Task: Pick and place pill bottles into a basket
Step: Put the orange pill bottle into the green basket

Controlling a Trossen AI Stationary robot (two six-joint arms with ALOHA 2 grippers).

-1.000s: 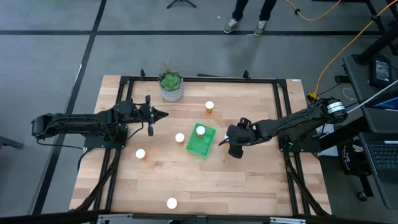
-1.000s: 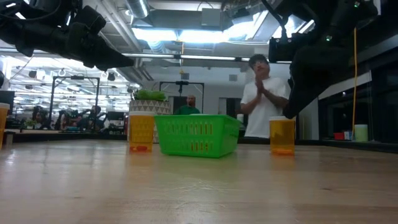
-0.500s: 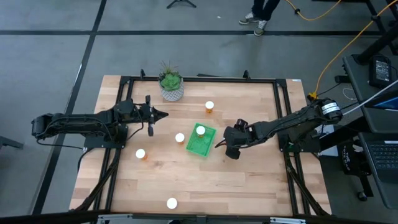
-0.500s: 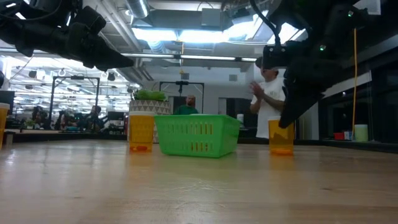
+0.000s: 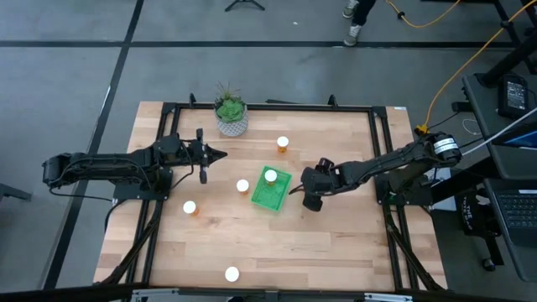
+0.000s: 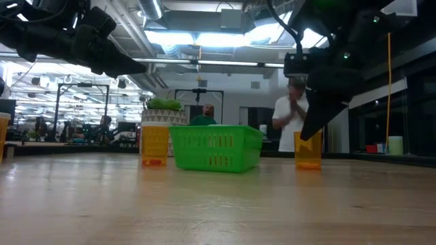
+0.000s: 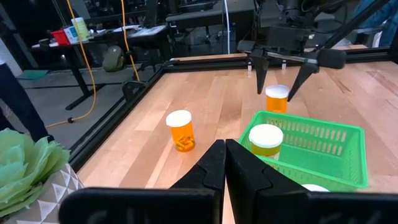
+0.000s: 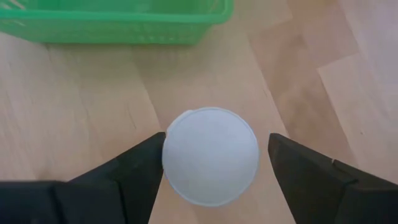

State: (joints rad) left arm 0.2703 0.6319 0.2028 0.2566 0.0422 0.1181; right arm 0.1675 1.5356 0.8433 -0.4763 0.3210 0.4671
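Right gripper spread wide, straddling a pill bottle. Basket wall just beyond; bare table around

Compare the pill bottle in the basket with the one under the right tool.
The pill bottle in the basket stands inside the green basket; the bottle under the right tool stands on the bare table, between open fingers. Both are upright, orange, white-capped.

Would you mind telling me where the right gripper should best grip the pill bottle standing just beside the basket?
Grip the pill bottle across its round body just below the white cap, coming straight down from above. It stands upright and apart from the basket, and the open right gripper already straddles it, one finger on each side.
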